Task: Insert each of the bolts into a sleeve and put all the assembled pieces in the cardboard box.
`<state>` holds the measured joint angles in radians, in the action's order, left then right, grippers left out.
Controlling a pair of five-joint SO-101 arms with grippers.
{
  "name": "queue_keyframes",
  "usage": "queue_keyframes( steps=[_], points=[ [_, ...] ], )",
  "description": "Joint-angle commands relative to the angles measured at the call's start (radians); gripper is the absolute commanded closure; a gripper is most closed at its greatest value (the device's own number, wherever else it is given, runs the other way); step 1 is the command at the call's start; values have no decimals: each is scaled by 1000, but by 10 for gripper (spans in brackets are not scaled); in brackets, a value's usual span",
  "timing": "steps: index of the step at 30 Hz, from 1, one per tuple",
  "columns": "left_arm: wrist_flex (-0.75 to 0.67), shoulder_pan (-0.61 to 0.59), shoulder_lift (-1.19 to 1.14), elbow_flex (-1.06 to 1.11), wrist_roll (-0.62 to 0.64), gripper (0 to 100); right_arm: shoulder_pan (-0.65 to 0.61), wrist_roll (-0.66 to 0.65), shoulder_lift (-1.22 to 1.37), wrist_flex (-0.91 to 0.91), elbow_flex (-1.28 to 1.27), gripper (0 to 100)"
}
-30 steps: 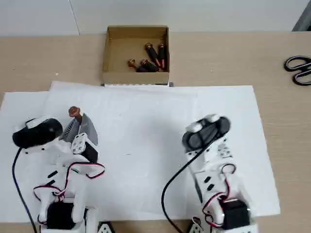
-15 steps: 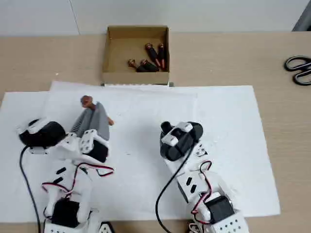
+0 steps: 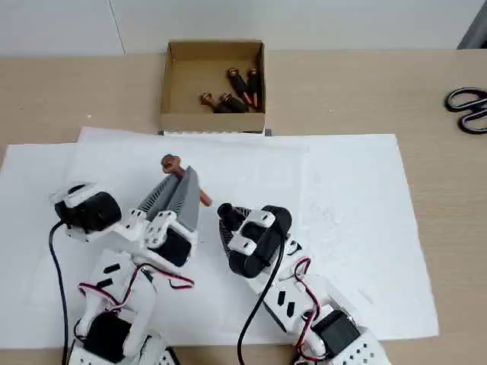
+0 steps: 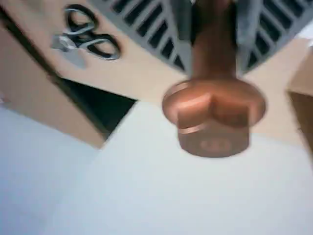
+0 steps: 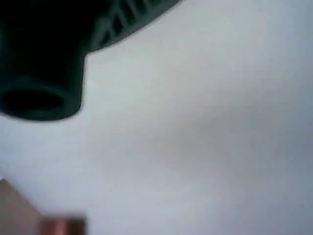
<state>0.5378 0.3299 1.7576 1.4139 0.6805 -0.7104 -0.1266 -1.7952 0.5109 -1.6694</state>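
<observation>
Left gripper (image 3: 183, 178) clamping copper hex-head metal bolt (image 4: 213, 113), head sticking past its tips; right gripper (image 3: 230, 222) gripping black tubular sleeve (image 5: 41, 95) just beside.

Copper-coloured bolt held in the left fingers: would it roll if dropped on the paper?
The copper-coloured flanged bolt looks like rigid metal, probably heavy for its size. Its round shaft would likely roll, though the wide head should curve its path.

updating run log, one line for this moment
left gripper shut on bolt | right gripper shut on sleeve | bolt not yet in sleeve | cardboard box holds assembled pieces
</observation>
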Motion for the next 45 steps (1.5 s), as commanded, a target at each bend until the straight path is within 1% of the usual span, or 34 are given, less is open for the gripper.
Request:
queue_keyframes(
  steps=[1,6,13,19,25,45],
  points=[
    [-29,34,8,-81,6,994,-7,0,-18,-22,-14,995],
    [-23,40,8,-77,5,994,-8,2,-18,-22,-14,995],
    [51,40,8,-74,5,994,-10,2,-18,-28,-9,995],
    [48,40,8,-38,5,994,-12,3,-19,-30,-2,995],
    [49,40,8,-28,6,994,-51,0,-19,-24,23,995],
    [49,48,11,59,6,994,-51,-2,-18,-28,66,995]
  ],
)
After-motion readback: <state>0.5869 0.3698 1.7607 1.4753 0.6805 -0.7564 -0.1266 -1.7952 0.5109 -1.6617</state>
